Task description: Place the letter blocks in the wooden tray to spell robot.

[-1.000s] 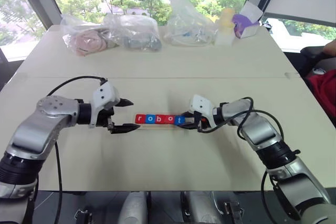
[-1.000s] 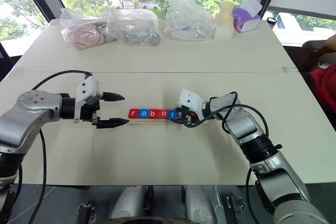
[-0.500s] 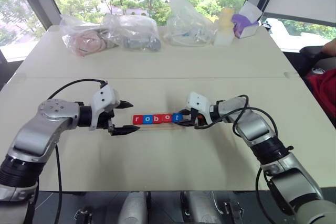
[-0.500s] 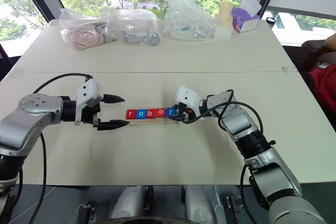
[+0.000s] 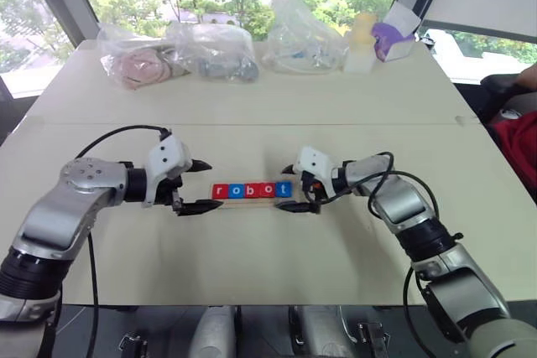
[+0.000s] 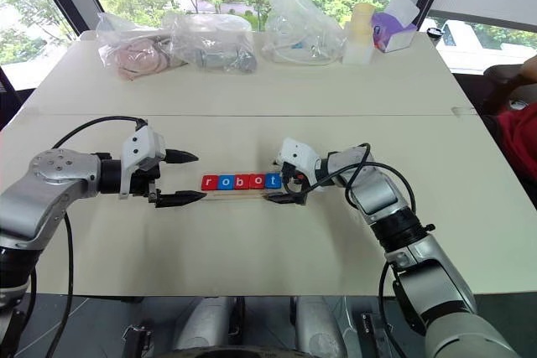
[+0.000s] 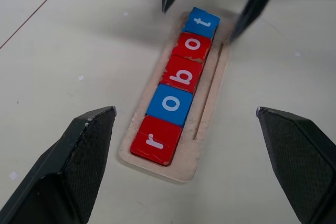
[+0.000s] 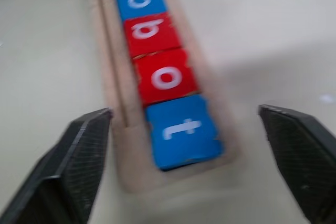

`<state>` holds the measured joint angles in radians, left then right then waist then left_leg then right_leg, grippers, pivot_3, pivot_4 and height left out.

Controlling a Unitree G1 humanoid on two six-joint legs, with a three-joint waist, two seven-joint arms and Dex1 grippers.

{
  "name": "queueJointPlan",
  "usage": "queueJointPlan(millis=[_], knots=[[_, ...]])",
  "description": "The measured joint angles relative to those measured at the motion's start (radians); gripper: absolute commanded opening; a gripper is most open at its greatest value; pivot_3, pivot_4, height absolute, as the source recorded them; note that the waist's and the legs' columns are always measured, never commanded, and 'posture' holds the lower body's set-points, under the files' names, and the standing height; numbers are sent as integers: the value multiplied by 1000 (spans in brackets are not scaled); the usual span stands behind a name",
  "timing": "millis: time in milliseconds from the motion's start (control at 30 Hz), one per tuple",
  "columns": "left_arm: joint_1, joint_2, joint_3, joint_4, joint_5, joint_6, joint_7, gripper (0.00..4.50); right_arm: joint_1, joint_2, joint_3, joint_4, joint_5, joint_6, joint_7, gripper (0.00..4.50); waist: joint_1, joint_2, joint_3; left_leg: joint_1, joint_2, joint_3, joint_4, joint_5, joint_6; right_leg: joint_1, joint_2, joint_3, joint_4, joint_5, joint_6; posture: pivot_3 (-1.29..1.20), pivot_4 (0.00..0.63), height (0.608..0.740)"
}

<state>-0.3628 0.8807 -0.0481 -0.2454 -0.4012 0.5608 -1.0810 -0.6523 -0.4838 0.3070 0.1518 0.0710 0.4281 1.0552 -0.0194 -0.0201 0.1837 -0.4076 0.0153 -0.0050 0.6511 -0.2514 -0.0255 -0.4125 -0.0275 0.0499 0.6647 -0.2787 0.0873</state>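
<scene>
Five letter blocks (image 5: 252,190) lie in a row in the wooden tray (image 7: 208,109), reading r (image 7: 156,140), o (image 7: 169,104), b (image 7: 182,75), o (image 7: 192,45), t (image 7: 202,22). Red, blue, red, red, blue is their order. My left gripper (image 5: 212,184) is open just off the r end of the tray, with nothing between its fingers. My right gripper (image 5: 285,188) is open at the opposite end. Its fingers (image 8: 79,156) stand on either side of the blue t block (image 8: 184,129) without touching it.
Clear plastic bags (image 5: 210,48) with small items line the far side of the table (image 5: 268,274), beside a yellow bottle (image 5: 361,39) and a purple box (image 5: 390,38). Red cloth and a person's arm (image 5: 516,136) show past the right edge.
My right gripper has opened; it was shut at the t end of the tray. The left arm has kept still and open.
</scene>
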Motion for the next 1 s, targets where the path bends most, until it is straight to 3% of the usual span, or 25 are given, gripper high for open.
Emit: queueJointPlan(millis=[300, 1000], knots=[[1, 0, 0, 3, 0, 0, -2, 4500, 23, -56, -80, -32, 3, -37, -67, 4461, -1, 0, 0, 0, 0, 0, 0, 0, 0, 0, 0, 0, 0, 0, 0, 0, 150, 735], [-5, 0, 2, 8, -3, 24, 1, 4500, 68, -43, -44, 6, -61, -120, -121, 4461, -1, 0, 0, 0, 0, 0, 0, 0, 0, 0, 0, 0, 0, 0, 0, 0, 150, 735]])
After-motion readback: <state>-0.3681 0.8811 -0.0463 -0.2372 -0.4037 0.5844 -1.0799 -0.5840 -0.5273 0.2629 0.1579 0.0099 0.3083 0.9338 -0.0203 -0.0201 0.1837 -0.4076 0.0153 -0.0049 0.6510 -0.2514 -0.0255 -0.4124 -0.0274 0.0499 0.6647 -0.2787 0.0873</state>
